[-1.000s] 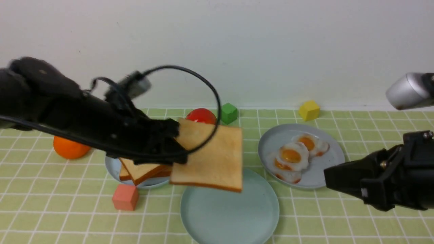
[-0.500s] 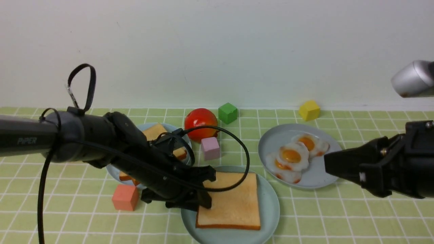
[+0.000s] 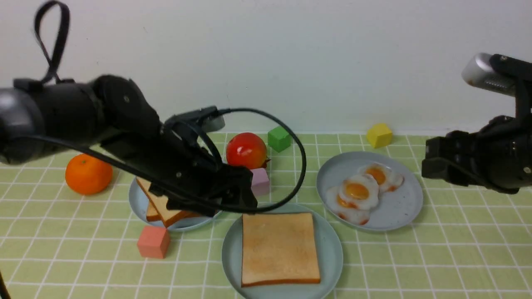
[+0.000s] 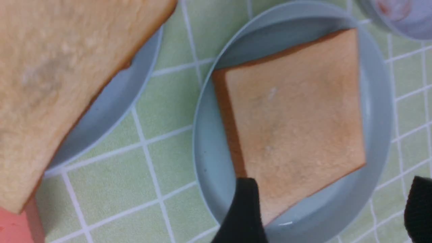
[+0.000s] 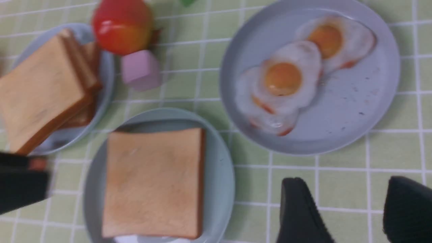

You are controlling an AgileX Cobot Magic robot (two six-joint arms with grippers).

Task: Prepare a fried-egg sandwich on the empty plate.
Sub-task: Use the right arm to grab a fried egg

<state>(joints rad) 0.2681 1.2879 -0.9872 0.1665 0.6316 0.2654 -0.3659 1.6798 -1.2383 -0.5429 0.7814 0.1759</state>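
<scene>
In the front view the left gripper [image 3: 239,189] is one dark mass to us; we cannot pick out its fingertips. It covers much of the stack [image 3: 165,209] behind it and one side of the cube [image 3: 262,181]. From its wrist, both fingers [image 4: 244,209] run off the edge, and one hides a corner of the slice [image 4: 293,111]. The right wrist view is blurred. The right gripper [image 5: 352,209] is cut off there, and so is the plate [image 5: 221,172] beside it.
</scene>
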